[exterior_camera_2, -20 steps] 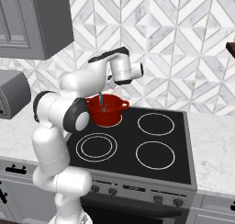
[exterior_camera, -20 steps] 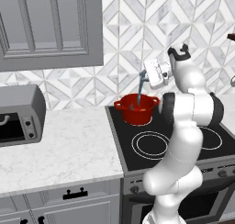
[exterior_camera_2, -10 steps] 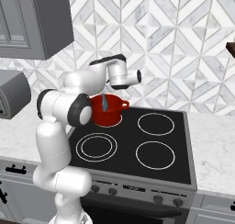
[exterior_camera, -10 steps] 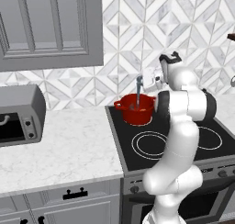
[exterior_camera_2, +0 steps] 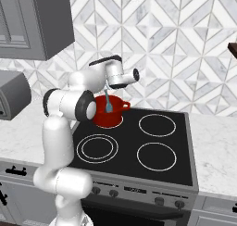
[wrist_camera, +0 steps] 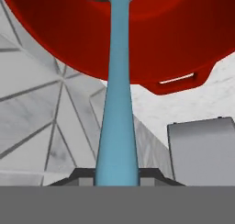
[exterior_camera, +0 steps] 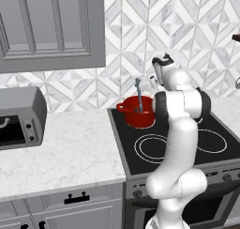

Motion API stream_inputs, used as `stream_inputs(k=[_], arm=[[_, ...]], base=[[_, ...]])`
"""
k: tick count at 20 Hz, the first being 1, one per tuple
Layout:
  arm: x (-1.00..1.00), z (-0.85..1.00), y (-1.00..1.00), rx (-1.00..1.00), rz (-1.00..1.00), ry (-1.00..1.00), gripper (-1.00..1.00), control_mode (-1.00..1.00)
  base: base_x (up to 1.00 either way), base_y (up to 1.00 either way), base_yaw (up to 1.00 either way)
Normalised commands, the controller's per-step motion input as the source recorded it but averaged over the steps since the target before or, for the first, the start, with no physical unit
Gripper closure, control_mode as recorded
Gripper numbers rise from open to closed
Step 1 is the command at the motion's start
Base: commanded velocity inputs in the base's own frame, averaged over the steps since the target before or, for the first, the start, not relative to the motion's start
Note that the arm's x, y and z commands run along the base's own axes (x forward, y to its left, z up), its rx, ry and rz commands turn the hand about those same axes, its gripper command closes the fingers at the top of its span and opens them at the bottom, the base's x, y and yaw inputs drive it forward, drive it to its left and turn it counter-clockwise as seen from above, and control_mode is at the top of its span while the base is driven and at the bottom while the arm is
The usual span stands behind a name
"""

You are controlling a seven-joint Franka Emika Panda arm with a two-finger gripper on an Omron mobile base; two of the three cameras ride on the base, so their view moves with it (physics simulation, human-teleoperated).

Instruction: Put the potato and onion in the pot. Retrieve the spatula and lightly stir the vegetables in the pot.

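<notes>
- Left base view: the pot, squat and red, is seen on the rear left burner of the black stove, just beside the white arm. Its right side is hidden behind the arm's forearm. The spatula, thin and light teal-blue, is seen rising nearly upright from the pot's inside; its head is hidden below the rim. The gripper is mostly hidden by the wrist here. A grey toaster oven is cut off at the left edge, on the marble counter.
- Right base view: the gripper is seen above the pot, with the spatula held below it, the flat head reaching down to about rim level. The pot's left side is covered by the arm's elbow.
- Hand view: the spatula's handle is seen clamped between the two dark finger tips, running up into the pot. The contents are hard to make out; a greyish shape at the top edge is possibly a vegetable.
</notes>
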Motion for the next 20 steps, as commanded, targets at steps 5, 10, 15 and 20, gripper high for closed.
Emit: stream_inputs(k=[5, 10, 15, 20], arm=[[0.18, -0.08, 0.00, 0.08, -0.06, 0.14, 1.00, -1.00], [-0.06, 0.26, 0.00, 0.21, 0.00, 0.00, 1.00, -1.00], [0.15, -0.41, 0.00, 0.04, -0.06, 0.13, 1.00, -1.00], [0.24, -0.53, -0.03, -0.01, -0.11, 0.13, 1.00, -1.00]], base=[[0.00, 0.00, 0.00], [0.00, 0.00, 0.00], [0.00, 0.00, 0.00], [0.00, 0.00, 0.00]])
